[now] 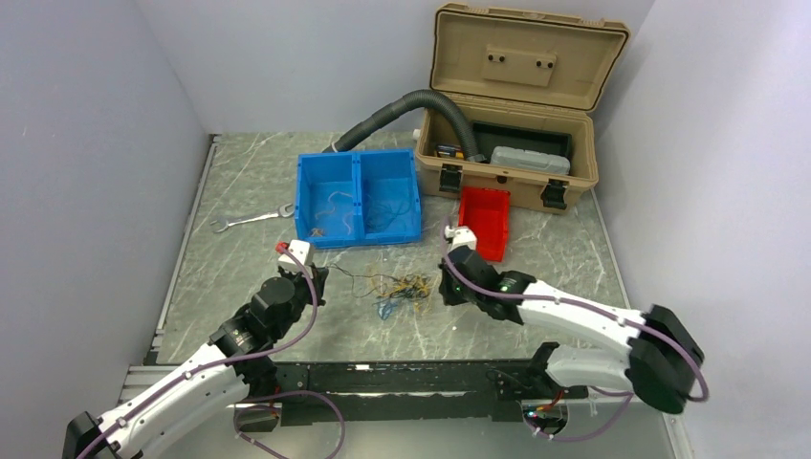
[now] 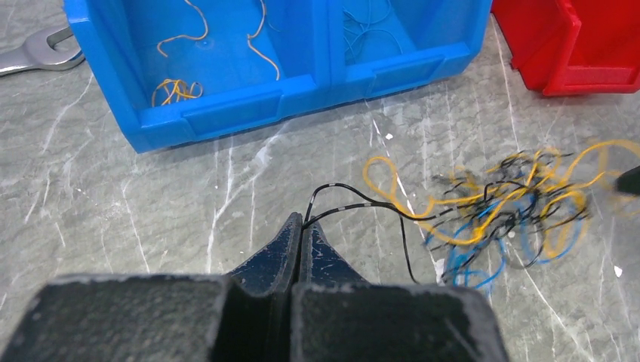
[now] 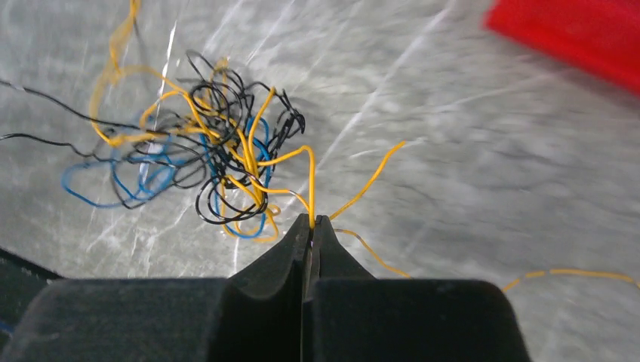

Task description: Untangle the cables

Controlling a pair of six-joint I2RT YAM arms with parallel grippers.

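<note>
Tangle of cables (image 1: 397, 287) lying on the grey marbled table (image 1: 564, 263) between the two arms, near the blue bin (image 1: 383, 235). Left gripper (image 2: 302, 225) is pinching a black strand (image 2: 336, 185) leading out of the tangle; right gripper (image 3: 311, 222) is clamping a yellow strand (image 3: 311, 185) at the tangle's edge

No readable text, label, brand, number or sign shows in any of the views.
</note>
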